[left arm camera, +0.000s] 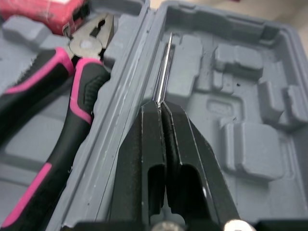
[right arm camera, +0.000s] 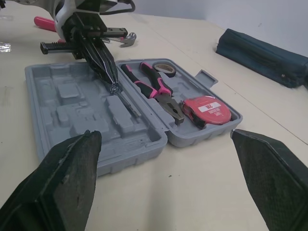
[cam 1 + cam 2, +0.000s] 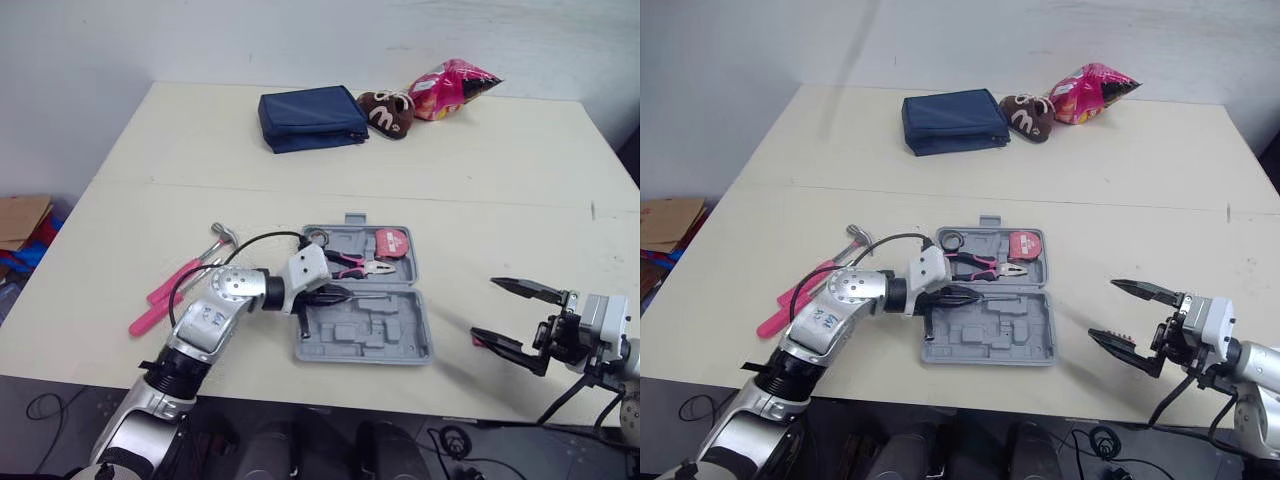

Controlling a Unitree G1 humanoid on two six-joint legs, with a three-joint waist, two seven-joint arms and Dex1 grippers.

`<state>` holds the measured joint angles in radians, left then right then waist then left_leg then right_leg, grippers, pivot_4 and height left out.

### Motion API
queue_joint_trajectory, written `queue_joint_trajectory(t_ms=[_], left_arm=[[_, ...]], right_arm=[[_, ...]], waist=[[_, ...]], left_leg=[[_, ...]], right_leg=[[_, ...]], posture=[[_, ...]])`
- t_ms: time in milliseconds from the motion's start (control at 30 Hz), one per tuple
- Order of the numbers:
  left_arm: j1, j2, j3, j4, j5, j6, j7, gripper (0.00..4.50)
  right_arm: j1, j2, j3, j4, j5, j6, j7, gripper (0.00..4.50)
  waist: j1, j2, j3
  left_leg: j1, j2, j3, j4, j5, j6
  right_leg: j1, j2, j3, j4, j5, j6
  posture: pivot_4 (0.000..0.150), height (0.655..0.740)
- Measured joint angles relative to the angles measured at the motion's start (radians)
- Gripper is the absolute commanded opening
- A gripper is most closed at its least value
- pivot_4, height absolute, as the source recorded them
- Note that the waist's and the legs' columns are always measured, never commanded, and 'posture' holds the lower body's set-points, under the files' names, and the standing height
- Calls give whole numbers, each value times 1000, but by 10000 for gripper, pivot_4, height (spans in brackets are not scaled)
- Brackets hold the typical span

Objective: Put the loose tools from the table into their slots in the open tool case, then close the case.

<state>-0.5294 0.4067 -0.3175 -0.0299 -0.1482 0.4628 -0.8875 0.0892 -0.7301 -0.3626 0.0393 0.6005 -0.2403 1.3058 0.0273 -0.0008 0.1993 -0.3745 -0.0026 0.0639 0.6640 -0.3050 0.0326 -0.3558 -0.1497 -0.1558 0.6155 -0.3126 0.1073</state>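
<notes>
Loose on the table (image 3: 480, 190): a hammer (image 3: 224, 236) and a second pink-handled tool (image 3: 150, 318) lie side by side to the left of the case, not yet put away
Left gripper (image 3: 336, 295): reaches over the middle of the open case, fingers pinched tight on a thin metal shaft (image 1: 165, 67)
Shaft position: it runs along the near half just beside the hinge ridge; whether it is already pressed into a groove cannot be told
Tool case (image 3: 365, 357): lies flat and open on the table, lid not closed
Far half: pliers (image 3: 356, 266), a tape roll (image 3: 317, 237) and a red tape measure (image 3: 392, 243) sit in their places
Near half: its moulded slots look bare apart from the shaft
Right gripper (image 3: 514, 318): hovers well apart from the case on its right, fingers spread wide and holding nothing
Progress, as a judgement: roughly midway; the shaft has to be seated and released, the two tools on the left fetched and slotted, then the case shut
</notes>
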Motion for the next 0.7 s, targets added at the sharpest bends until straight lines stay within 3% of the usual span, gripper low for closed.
queue_joint_trajectory(t_ms=[567, 700], left_arm=[[-82, 2, -62, 4, 33, 104, -9, 516], [-144, 40, -144, -16, 89, 171, -33, 516]], right_arm=[[5, 0, 0, 0, 0, -23, -13, 45000], [6, 2, 0, 0, -2, -27, -19, 45000]], waist=[[3, 0, 0], [2, 2, -2]], left_leg=[[2, 0, 0, 0, 0, 0], [7, 0, 0, 0, -2, 0]], right_leg=[[2, 0, 0, -3, 0, 0], [7, 0, 0, -6, 0, 0]], posture=[[1500, 7400], [1500, 7400]])
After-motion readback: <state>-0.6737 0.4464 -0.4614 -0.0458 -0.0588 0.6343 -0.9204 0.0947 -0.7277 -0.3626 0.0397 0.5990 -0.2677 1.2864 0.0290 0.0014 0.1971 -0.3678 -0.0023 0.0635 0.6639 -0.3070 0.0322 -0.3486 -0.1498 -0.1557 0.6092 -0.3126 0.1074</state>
